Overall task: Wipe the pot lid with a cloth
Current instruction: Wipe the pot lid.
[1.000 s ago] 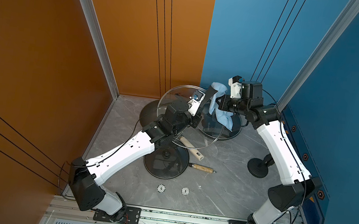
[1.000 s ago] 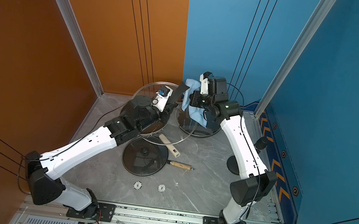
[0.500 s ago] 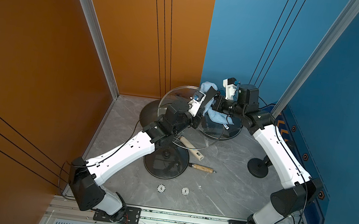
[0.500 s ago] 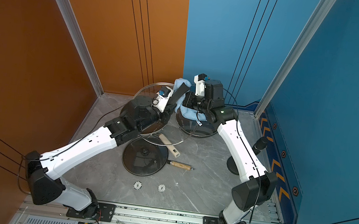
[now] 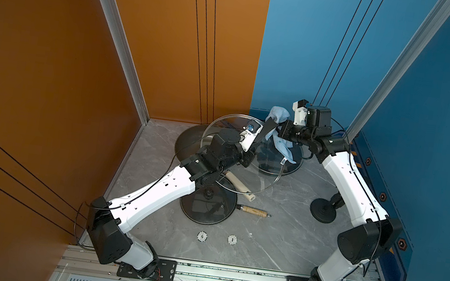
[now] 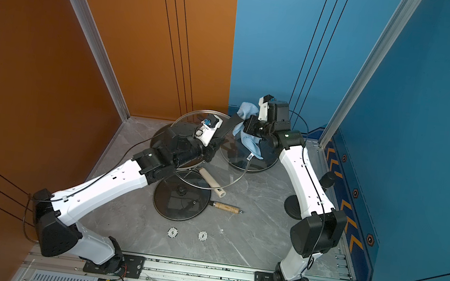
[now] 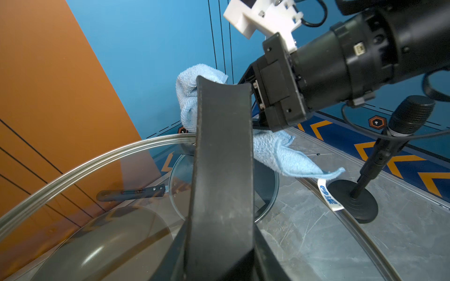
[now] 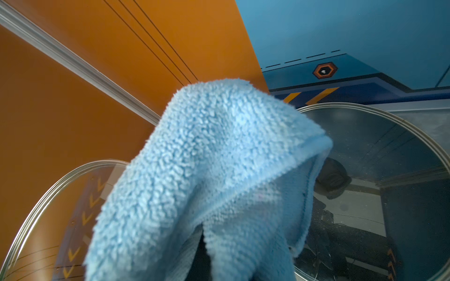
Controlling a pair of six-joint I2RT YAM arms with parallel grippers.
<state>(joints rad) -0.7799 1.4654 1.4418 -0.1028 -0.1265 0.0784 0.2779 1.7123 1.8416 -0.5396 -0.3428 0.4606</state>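
The pot lid [image 5: 267, 179] [image 6: 230, 177] is a large glass disc with a metal rim, held tilted above the table. My left gripper [image 5: 257, 143] [image 7: 219, 264] is shut on its long black handle [image 7: 221, 155]. The cloth [image 5: 279, 114] [image 6: 248, 110] is light blue with a white label [image 7: 328, 197]. It is bunched in my shut right gripper [image 5: 281, 127] [image 8: 207, 262]. The cloth [image 7: 275, 150] lies against the lid's far rim, around the tip of the handle. In the right wrist view the cloth [image 8: 219, 150] hides the fingers.
On the table lie a dark pan under a glass lid [image 5: 206, 206] with a wooden handle [image 5: 253, 210], a second glass-covered pan [image 5: 291, 167], a steel pan [image 5: 188, 139] and a cream handle [image 5: 238, 184]. A black stand [image 5: 324, 210] is beside the right arm. Two chips [image 5: 201, 235] lie in front.
The right gripper carried the cloth left along the lid's far edge, then came back a little to the right. The left arm and the lid moved a little.
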